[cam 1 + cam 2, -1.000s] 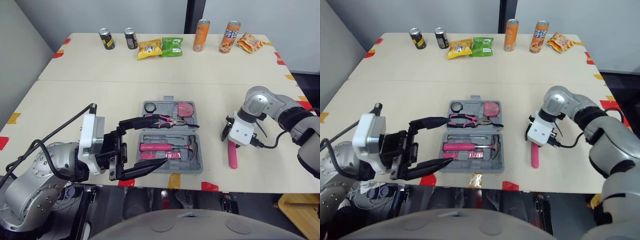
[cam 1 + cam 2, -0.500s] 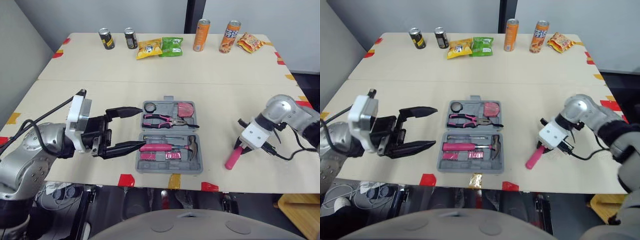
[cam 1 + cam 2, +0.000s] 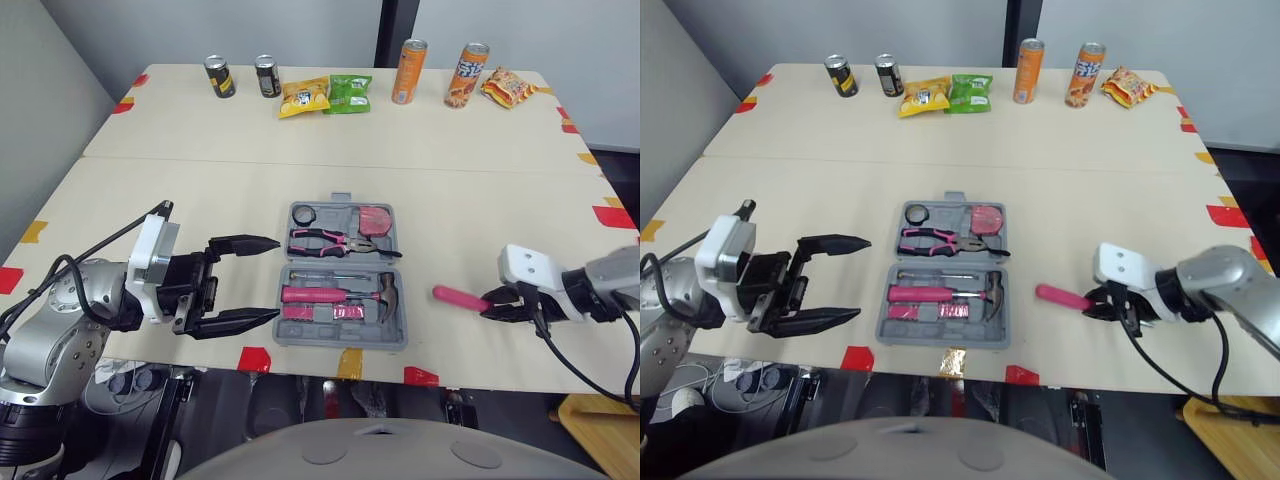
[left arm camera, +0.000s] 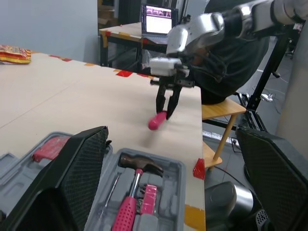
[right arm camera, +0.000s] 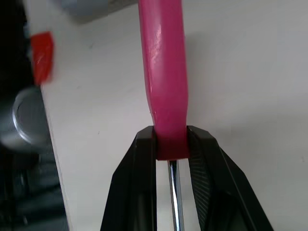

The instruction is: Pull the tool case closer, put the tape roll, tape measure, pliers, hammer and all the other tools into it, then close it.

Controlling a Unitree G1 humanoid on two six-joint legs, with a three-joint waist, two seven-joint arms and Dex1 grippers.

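Right claw (image 5: 171, 132) is clamped on the pink handle of a screwdriver (image 3: 455, 296), where it meets the metal shaft, near the front edge of the table (image 3: 200, 190) and to the right of the open tool case (image 3: 343, 337). Left claw (image 3: 276, 278) gapes wide just left of the case. Inside, a hammer (image 3: 345, 295) lies in the near half, with pliers (image 3: 335, 240) beyond it. Cans (image 3: 405, 71) and snack bags (image 3: 345, 93) line the far edge.
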